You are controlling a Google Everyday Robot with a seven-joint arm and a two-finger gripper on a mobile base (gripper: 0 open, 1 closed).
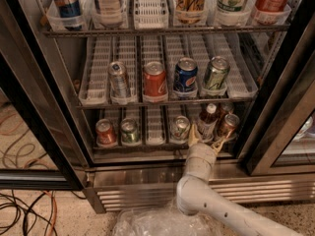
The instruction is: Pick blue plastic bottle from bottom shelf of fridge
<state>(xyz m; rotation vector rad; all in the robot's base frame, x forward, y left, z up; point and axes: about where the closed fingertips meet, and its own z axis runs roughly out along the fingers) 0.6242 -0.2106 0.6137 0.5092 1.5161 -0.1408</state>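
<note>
The fridge (29,82) stands open in front of me. On its bottom shelf (152,145) the blue plastic bottle (206,122) stands upright in the right part, with a white cap, dark liquid and a pale label. My gripper (206,139) reaches in from below at the shelf's front rail. It is open, with one finger on each side of the bottle's lower part. The fingers (193,134) stand wider than the bottle, and the bottle's base is hidden behind the gripper.
On the bottom shelf a silver can (180,128) stands just left of the bottle and a brown can (228,125) just right. A red can (105,132) and a green can (130,131) stand further left. Several cans sit on the rack above. The open door frame (285,102) is at left, cables (19,210) lie on the floor.
</note>
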